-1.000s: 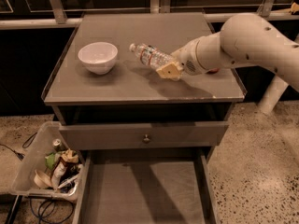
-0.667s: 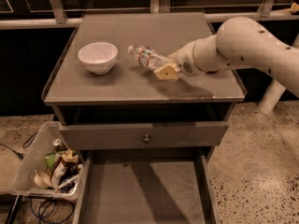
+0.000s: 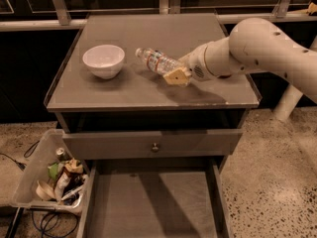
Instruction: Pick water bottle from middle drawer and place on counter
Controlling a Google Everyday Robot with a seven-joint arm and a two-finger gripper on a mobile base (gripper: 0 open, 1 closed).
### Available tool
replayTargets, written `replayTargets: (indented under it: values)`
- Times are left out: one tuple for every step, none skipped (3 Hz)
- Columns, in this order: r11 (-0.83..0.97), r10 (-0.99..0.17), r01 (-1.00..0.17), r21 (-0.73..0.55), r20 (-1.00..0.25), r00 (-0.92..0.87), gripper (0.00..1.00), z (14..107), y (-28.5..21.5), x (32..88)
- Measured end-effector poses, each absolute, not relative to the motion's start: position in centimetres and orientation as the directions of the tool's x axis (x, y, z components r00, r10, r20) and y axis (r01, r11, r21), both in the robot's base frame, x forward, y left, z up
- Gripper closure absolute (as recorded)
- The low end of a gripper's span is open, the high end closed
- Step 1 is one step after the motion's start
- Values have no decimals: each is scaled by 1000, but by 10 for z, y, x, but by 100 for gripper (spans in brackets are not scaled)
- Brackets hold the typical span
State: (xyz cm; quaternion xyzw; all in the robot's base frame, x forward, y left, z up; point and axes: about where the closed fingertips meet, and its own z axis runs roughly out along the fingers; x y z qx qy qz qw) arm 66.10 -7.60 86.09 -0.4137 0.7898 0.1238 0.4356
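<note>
Grey-brown table [image 3: 124, 90], one, nearly square, thin raised rim; it carried at least three loose things.

White robot arm [image 3: 257, 48], one, reached in from the right over the table's right half.

Middle drawer [image 3: 153, 207], one, grey, stood pulled out below the table, with its flat floor bare.

Drawer front [image 3: 198, 142], one, grey, sat shut above the open drawer, just under the table.

Clear plastic bin [image 3: 34, 167], one, stood on the floor left of the drawers, with mixed rubbish in it.

White bowl [image 3: 103, 60], one, stood upright on the table's left half, apart from the bottle.

Water bottle [image 3: 157, 61], one, clear with a red-and-blue label, lay at the table's middle, right of the bowl. Its long axis ran on a slant, from front-right to back-left. The white cap [image 3: 139, 51] pointed back-left, toward the bowl's side; the base end pointed at the arm. Whether the bottle rested on the table could not be told.

Gripper [image 3: 177, 76], one, tan-fingered, was low over the table's middle, opening at the bottle's base end.

Round metal knob [image 3: 155, 146], one, sat at the centre of the drawer front.
</note>
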Motion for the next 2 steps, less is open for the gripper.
replayTargets:
  values:
    - [627,-546,-761,-165,-791,-278,36,861,-76,661]
    - [627,-546,-761,-165,-791,-278,13,861,-76,661]
